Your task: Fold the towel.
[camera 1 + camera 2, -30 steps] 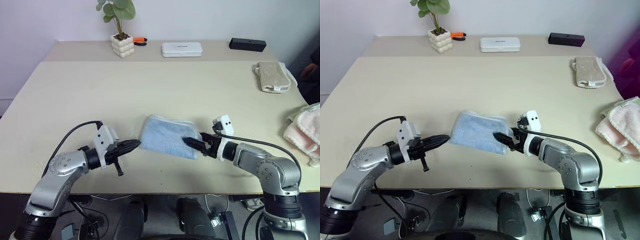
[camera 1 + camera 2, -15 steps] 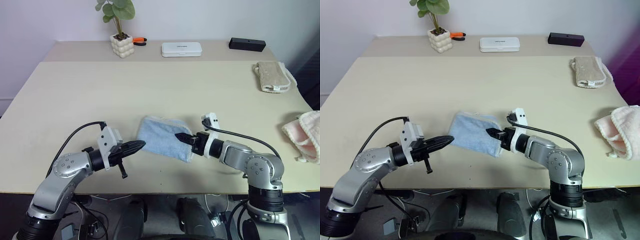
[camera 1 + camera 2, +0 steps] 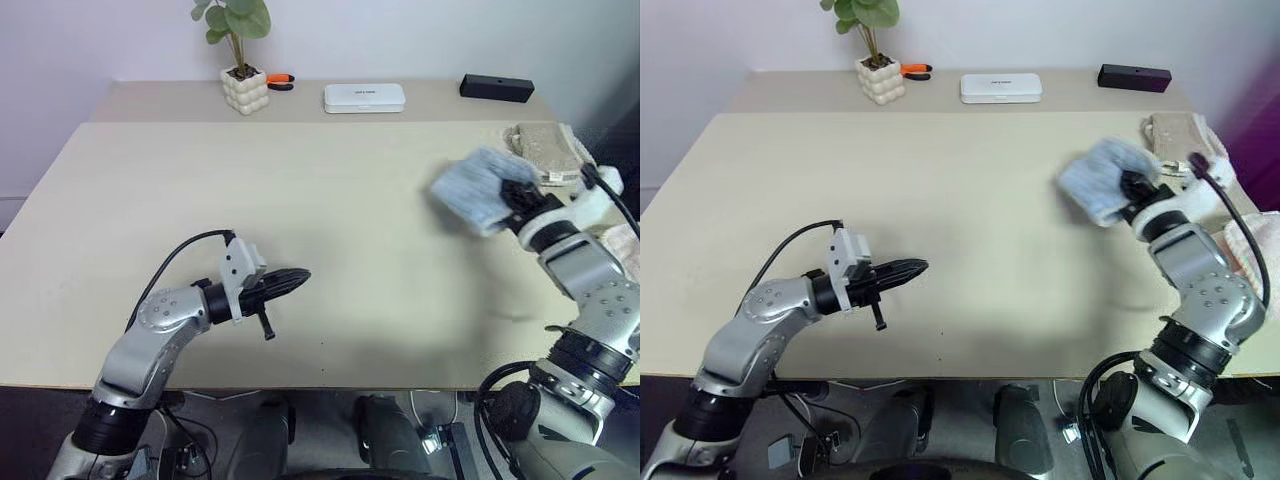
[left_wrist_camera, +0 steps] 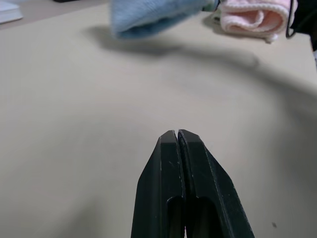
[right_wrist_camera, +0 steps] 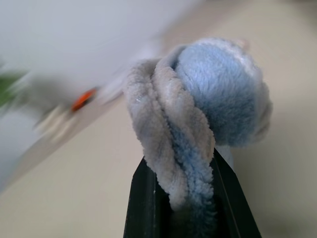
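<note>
The light blue towel [image 3: 478,187] was off the table [image 3: 300,190], bunched in a folded wad and clamped in the right hand [image 3: 516,200] above the table's far right part, just short of the folded beige towel [image 3: 548,152]. Its long axis ran roughly from the hand's fingers out toward the table's middle and slightly away from the robot, the free end pointing left. The right wrist view showed what the head views could not: the two black fingers [image 5: 143,198] pinching a thick roll of several terry layers, with a rounded blue bulge above the grip. The left hand [image 3: 296,277] was closed on nothing, its fingers pressed flat together, held level over the near left part of the table and pointing right. Its wrist view looked across bare tabletop to the towel's underside and shadow, and to the pink-and-cream towel pile [image 4: 255,15] beyond it. The head views took in the whole back edge: a potted plant [image 3: 240,55], a white case [image 3: 364,98] and a black box [image 3: 496,88].
</note>
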`<action>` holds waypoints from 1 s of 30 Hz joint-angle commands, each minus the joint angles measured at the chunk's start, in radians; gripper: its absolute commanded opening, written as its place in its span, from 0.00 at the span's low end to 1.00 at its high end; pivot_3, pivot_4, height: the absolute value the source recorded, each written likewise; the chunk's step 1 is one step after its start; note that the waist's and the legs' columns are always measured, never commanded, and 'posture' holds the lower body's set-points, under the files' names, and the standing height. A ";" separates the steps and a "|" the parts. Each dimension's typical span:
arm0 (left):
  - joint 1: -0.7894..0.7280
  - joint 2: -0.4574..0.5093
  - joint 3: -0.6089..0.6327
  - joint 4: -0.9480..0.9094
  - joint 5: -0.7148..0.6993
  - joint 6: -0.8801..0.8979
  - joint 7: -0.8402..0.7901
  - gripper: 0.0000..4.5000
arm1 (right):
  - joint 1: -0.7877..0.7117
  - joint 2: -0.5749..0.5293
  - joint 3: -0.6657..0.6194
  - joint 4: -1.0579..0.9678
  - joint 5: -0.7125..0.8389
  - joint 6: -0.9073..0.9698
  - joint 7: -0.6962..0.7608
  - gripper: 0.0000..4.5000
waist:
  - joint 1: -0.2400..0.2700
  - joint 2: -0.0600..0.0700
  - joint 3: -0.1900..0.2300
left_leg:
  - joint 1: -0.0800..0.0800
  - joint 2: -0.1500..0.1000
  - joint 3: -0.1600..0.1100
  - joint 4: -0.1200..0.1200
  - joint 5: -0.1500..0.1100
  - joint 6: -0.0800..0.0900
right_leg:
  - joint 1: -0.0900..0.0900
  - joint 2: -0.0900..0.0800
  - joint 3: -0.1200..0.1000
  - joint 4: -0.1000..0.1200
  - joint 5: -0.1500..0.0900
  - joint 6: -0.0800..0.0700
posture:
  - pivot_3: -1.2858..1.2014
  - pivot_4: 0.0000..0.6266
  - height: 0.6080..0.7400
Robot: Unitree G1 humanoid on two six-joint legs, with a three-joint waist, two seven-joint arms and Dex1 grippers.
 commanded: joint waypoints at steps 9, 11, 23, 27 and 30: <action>-0.059 -0.044 -0.048 0.065 0.033 -0.064 -0.047 0.00 | 0.186 0.073 -0.176 -0.121 0.157 0.000 -0.298 0.01 | -0.007 0.008 -0.002 | 0.001 0.001 0.001 -0.001 0.000 0.000 | -0.001 0.000 0.001 0.001 0.000 0.000 | 0.52 0.24 0.99; -0.065 -0.050 -0.051 0.077 0.038 -0.068 -0.053 0.00 | 0.200 0.063 -0.169 -0.131 0.193 0.003 -0.308 0.01 | -0.006 0.008 -0.002 | 0.001 0.000 0.001 0.000 0.000 0.000 | 0.000 0.000 0.001 0.001 0.000 0.000 | 0.52 0.24 0.99; -0.083 -0.069 -0.009 0.143 0.058 -0.108 -0.027 0.00 | 0.384 -0.258 0.032 -0.242 -0.030 -0.134 -0.111 0.99 | -0.003 0.009 -0.002 | 0.001 0.000 0.001 0.000 0.000 0.000 | 0.000 0.000 0.001 0.000 -0.001 0.000 | 0.52 0.24 0.99; -0.113 -0.058 0.062 0.233 0.094 -0.159 0.041 0.00 | 0.404 -0.375 0.101 -0.236 -0.141 -0.238 0.018 0.99 | -0.008 0.009 -0.001 | 0.001 0.000 0.002 0.000 0.000 0.000 | 0.000 0.000 0.001 0.000 -0.001 -0.001 | 0.52 0.24 0.99; -0.123 -0.034 0.106 0.286 0.115 -0.198 0.055 0.00 | 0.393 -0.448 0.215 -0.269 -0.178 -0.290 0.179 0.99 | -0.010 0.009 -0.001 | 0.002 0.001 0.002 0.000 0.000 0.000 | 0.000 0.001 0.001 0.000 -0.001 -0.001 | 0.52 0.24 0.99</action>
